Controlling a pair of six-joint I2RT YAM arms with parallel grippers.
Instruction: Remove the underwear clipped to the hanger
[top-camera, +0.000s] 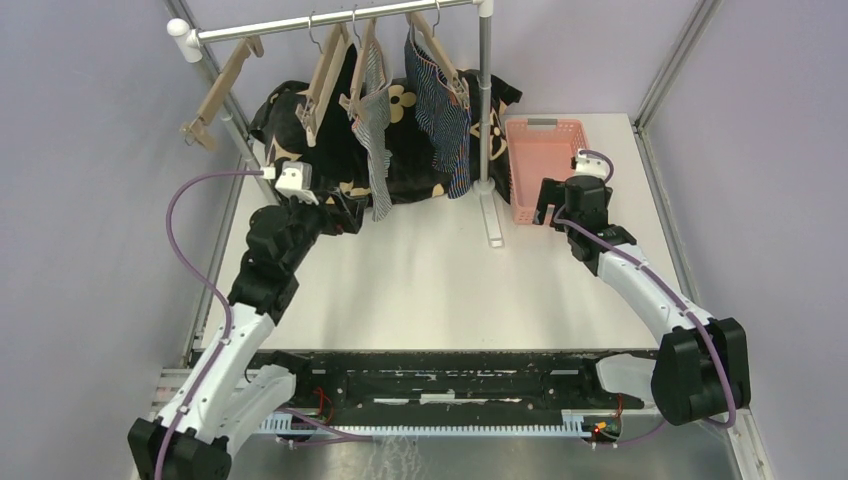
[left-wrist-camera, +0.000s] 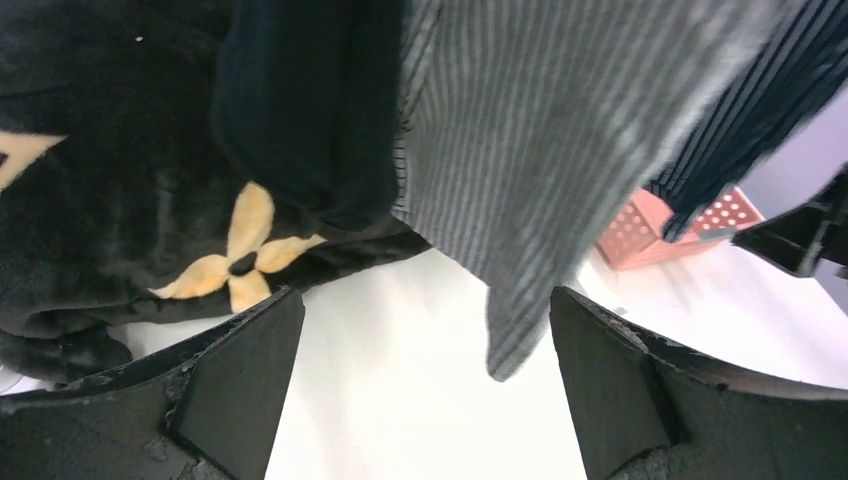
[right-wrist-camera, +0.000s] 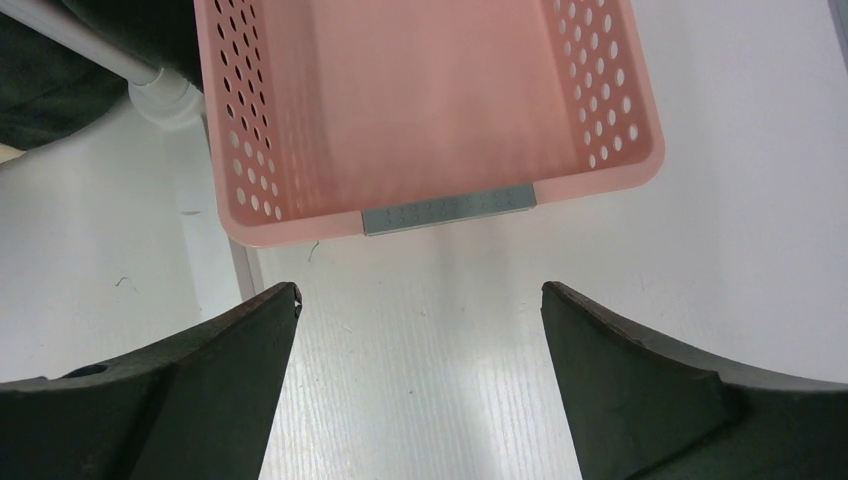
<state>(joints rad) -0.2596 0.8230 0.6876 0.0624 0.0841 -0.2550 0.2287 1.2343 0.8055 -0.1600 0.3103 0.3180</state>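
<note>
Nearest us sit the arm bases (top-camera: 700, 375), at 5 and 7 o'clock in the top view. Farther in, the left gripper (top-camera: 345, 215) reaches to 10 o'clock over the table (top-camera: 430, 290), its jaws spread wide and holding nothing. In its wrist view the tip of the grey brief (left-wrist-camera: 560, 150) hangs before the gap, and as far as we can tell it touches neither finger. At 2 o'clock the right gripper (top-camera: 548, 205) is likewise spread and empty, just short of the near end of the basket (top-camera: 513, 160). Beyond, at 12 o'clock, we see the underwear clipped to wooden hangers (top-camera: 325, 75) on the rail (top-camera: 340, 20). From 11 to 1 o'clock these are the black brief (left-wrist-camera: 310, 110), the grey one and the navy brief (top-camera: 445, 120). Behind them the flowered cloth (top-camera: 405, 170) lies heaped on the table.
</note>
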